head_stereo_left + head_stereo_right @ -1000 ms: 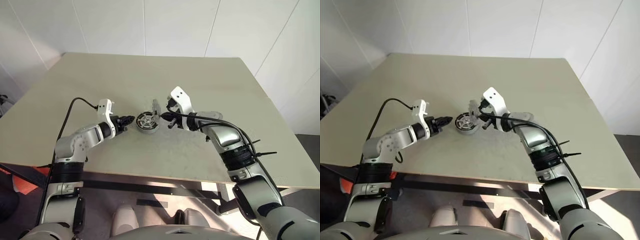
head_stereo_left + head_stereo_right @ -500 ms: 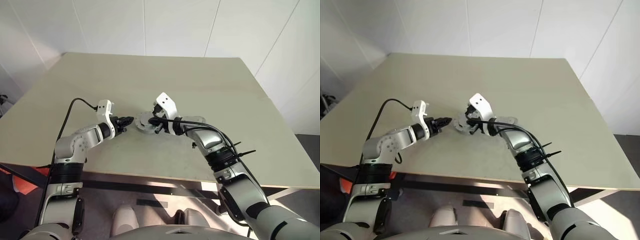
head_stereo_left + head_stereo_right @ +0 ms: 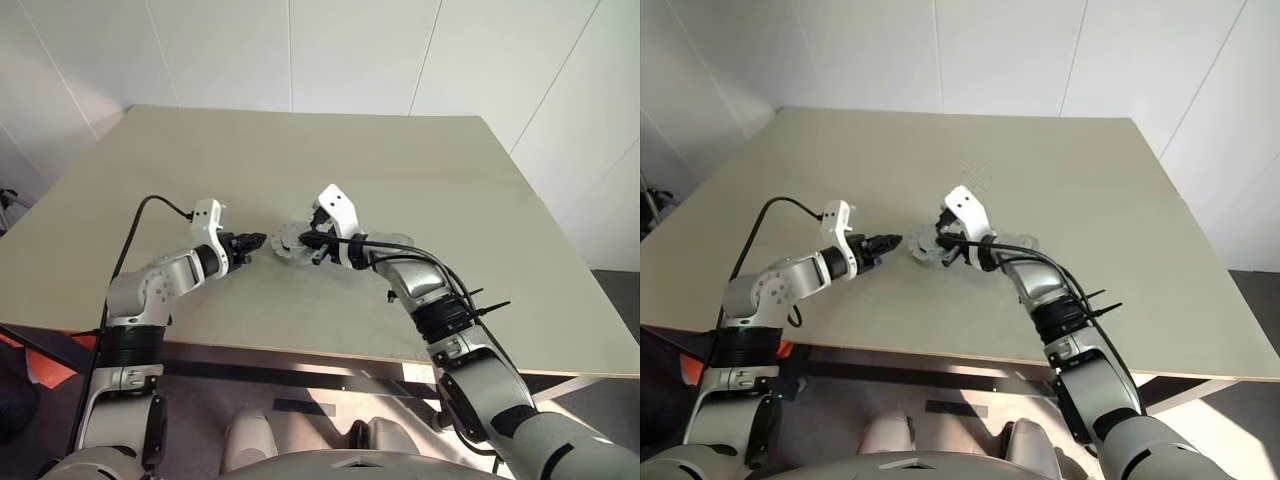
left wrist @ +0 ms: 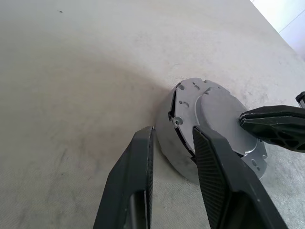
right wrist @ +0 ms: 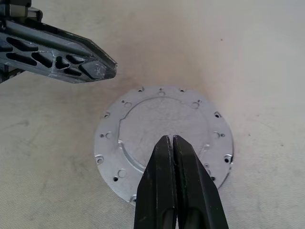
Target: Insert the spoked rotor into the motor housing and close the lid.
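Black right fingers pressed together on lid, left fingers slightly parted

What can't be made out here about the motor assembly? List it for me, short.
- Spoked rotor: whether it sits inside cannot be told; the lid covers the top in both wrist views.
- Copper windings: hidden under the lid.
- Motor housing: its near wall is partly behind the left gripper's fingers.
- Lid seating: the right gripper, shut, hides the near rim; a dark gap shows in the left wrist view.
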You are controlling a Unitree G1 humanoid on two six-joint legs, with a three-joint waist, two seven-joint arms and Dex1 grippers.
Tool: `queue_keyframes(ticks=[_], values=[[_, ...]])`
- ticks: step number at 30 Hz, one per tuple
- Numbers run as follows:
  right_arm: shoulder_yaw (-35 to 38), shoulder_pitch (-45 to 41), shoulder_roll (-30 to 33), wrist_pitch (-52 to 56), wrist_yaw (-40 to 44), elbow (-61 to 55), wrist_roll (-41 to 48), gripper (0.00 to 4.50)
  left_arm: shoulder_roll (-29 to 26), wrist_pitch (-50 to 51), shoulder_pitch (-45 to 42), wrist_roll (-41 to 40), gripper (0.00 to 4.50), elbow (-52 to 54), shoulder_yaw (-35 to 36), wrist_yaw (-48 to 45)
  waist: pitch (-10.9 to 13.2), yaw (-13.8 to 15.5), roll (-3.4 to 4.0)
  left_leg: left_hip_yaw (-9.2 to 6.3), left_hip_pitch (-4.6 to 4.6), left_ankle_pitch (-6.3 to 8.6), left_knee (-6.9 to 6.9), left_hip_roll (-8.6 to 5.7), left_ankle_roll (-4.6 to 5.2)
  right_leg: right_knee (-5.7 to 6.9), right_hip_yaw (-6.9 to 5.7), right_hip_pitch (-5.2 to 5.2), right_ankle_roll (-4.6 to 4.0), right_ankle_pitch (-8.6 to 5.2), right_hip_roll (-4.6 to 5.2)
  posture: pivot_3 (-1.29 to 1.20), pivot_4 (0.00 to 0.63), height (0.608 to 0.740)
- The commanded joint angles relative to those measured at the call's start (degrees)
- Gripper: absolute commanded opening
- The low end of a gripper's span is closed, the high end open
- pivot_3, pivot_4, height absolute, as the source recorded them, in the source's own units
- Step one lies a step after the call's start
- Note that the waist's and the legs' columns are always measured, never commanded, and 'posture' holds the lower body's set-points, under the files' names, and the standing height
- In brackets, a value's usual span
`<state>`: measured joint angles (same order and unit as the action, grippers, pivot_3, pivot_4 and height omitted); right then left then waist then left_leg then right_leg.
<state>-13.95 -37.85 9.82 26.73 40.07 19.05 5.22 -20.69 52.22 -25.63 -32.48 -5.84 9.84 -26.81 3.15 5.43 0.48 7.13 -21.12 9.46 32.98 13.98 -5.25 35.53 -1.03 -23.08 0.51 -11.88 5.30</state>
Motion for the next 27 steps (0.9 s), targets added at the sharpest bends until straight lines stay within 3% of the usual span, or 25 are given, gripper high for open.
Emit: queue_keyframes(ticks=[1, 4, 12, 27], values=[[-0.5, -1.8, 0.3, -2.0, 4.2, -4.3, 1.6, 0.08, -3.1, -2.9, -1.3, 1.3, 1.38, 1.4, -0.2, -2.6, 0.0, -0.1, 0.00, 0.00, -0.01, 0.00, -0.02, 0.01, 0.00, -0.02, -0.01, -0.01, 0.00, 0.00, -0.01, 0.00, 0.000, 0.740], [-1.9, -0.9, 0.7, -3.0, 7.0, -4.9, 1.4, 0.68, -6.0, -4.8, -0.8, 3.7, 1.38, 0.9, -2.1, -4.7, 0.0, -0.1, 0.00, 0.00, 0.00, 0.00, -0.13, 0.02, 0.00, -0.12, -0.02, -0.02, 0.00, 0.00, -0.04, 0.00, 0.000, 0.740], [-3.4, -2.3, -0.2, -7.3, 3.7, 2.3, -3.2, 3.44, -9.6, -7.5, 0.5, 5.5, 1.38, 0.5, -3.1, -9.0, 0.0, 0.0, 0.01, 0.00, -0.01, 0.01, -0.13, 0.01, 0.01, -0.13, -0.05, 0.00, 0.00, 0.00, 0.00, 0.00, 0.000, 0.740], [-1.3, -5.3, -2.4, -12.4, 1.0, 12.1, -4.3, 3.44, -6.2, -7.2, 3.0, 6.1, 1.38, 3.3, -4.2, -7.7, 0.0, -0.1, 0.00, 0.00, 0.00, 0.03, -0.12, 0.02, 0.05, -0.08, -0.05, 0.00, -0.01, 0.00, 0.00, 0.00, 0.000, 0.740]])
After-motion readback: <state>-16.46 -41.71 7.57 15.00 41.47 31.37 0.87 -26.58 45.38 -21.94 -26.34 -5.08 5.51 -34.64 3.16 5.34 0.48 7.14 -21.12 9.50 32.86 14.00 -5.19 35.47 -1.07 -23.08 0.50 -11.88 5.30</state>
